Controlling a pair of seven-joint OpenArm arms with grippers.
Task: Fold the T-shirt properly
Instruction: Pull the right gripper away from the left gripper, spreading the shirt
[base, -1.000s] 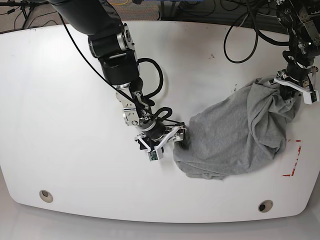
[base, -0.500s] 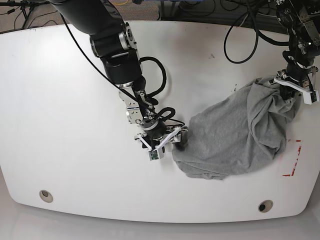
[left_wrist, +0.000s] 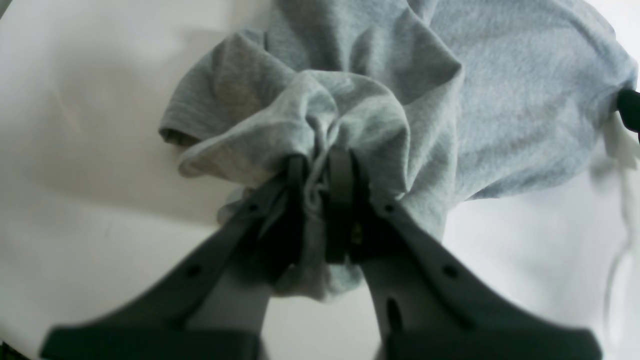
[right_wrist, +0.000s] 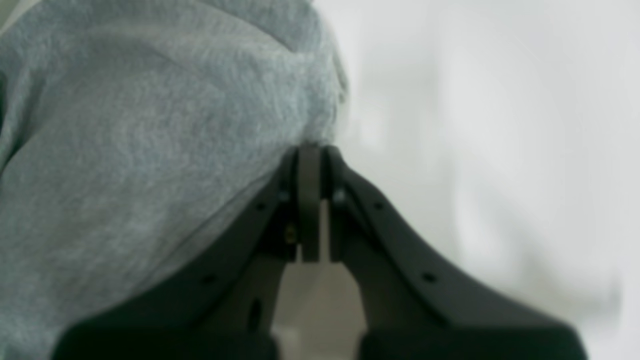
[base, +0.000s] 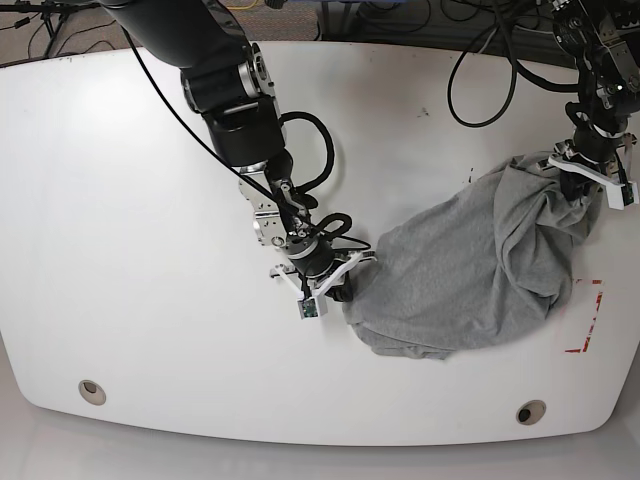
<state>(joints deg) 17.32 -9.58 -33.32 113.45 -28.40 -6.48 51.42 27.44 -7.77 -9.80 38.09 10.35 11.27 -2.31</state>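
Shirt pinched at both ends

Shirt lies in a grey, crumpled heap on the right part of the white surface. It is not flat, so folding has not begun; my guess is this step is grabbing it to spread it out. Next, both arms likely need to lift and pull apart to open the cloth.

Nearest, the right hand reaches down low to the shirt's near edge. Its fingers are pressed together at the hem, though whether cloth is caught between them is hard to tell. Farther back, the left hand is squeezed tight on a bunched fold, pointing down from above.
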